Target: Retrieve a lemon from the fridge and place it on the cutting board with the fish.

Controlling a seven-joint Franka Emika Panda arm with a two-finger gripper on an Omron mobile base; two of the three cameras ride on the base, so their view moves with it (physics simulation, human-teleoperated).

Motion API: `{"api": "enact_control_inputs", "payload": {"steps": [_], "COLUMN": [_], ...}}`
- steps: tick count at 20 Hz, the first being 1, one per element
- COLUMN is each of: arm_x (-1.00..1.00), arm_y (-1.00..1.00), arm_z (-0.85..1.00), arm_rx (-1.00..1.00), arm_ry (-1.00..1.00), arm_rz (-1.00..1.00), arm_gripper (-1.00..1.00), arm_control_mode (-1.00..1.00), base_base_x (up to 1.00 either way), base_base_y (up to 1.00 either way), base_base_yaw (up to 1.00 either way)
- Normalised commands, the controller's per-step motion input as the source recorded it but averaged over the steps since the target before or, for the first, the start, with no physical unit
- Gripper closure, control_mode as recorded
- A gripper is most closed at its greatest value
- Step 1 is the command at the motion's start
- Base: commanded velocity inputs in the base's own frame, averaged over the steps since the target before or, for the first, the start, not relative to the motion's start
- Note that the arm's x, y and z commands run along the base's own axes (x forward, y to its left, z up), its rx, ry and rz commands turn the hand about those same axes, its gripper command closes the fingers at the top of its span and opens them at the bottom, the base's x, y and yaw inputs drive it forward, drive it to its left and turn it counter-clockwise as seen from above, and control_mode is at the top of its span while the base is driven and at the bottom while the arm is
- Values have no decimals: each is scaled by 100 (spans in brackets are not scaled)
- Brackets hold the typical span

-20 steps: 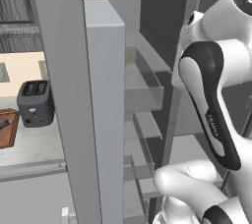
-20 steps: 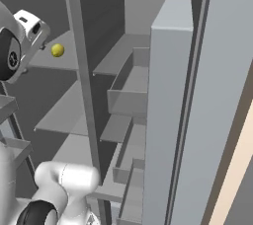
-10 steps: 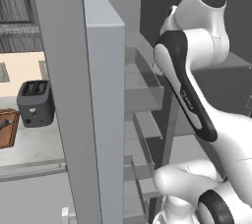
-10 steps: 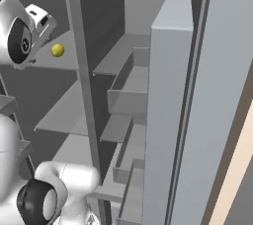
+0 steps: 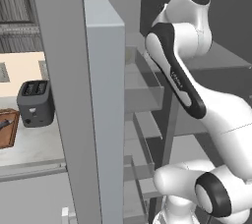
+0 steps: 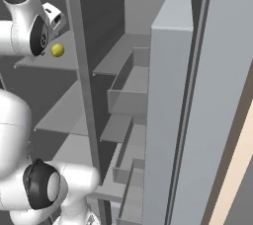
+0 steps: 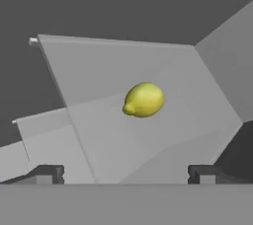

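Fridge point(image 6: 168, 95) doors stand open ahead of the gripper, which exposes the grey shelves and door bins to the arm's reach; the arm rises from the base and bends in toward the upper shelf point(image 7: 148, 135), presumably because that is the level carrying the fruit. Off to the arm's left and well behind the tool, on the counter point(image 5: 34, 144), sits a dark toaster point(image 5: 35, 102), and at the frame's edge beside it the reddish cutting board point(image 5: 7, 129) waits as the drop-off point, with a slim dark shape on it that may be the fish, too small to be sure. Straight ahead of the gripper point(image 7: 126, 172), centred between its two dark fingertips point(image 7: 47, 172) and beyond them, the lemon point(image 7: 144, 99) lies on its side on the bare shelf, apart from any wall. Jaws are spread wide and hold nothing, a sensible stance for a straight-in approach that should let the fingers pass on either side of the fruit.
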Motion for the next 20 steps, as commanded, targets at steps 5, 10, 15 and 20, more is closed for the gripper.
{"api": "enact_control_inputs", "payload": {"steps": [5,10,15,20], "arm_x": [49,40,34,27], "arm_y": [15,1,6,18], "arm_z": [0,0,-3,-14], "arm_rx": [1,0,0,0], "arm_ry": [8,14,9,0], "arm_rz": [0,0,3,5], "arm_gripper": [-100,-100,-100,-100], "arm_control_mode": [-100,-100,-100,-100], "base_base_x": [0,0,0,0], "base_base_y": [0,0,0,0], "base_base_yaw": [0,0,0,0]}}
